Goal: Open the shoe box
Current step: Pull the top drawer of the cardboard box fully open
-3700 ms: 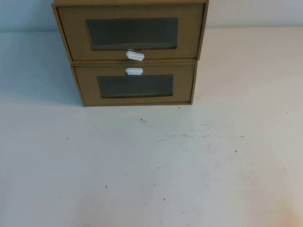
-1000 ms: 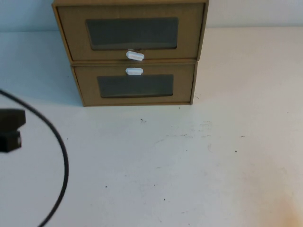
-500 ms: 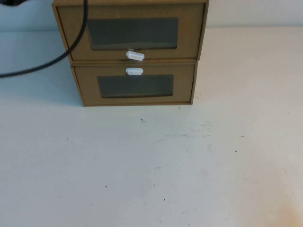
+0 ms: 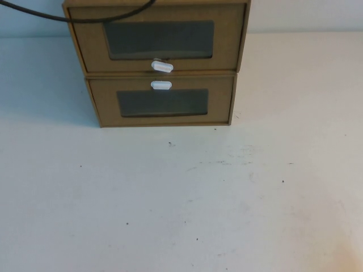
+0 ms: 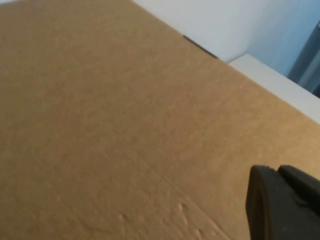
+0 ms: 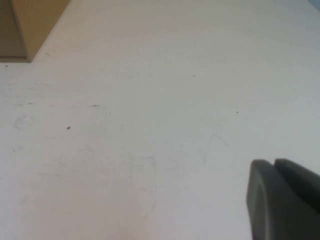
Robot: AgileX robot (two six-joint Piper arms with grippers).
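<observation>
While right pincer [image 6: 276,172] hangs over table [image 6: 150,125], left pincer [image 5: 276,172] above shoe box [image 5: 125,125]

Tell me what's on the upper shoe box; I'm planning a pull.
Bare cardboard top below the left end effector; the rest is out of view. Right end effector hovers over table.

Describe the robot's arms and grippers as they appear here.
Left gripper, over the shoe box top, shows as a black, round-cornered block. Right gripper, over the white table, looks alike, dark grey. A thin black cable crosses the high view's top left.
</observation>
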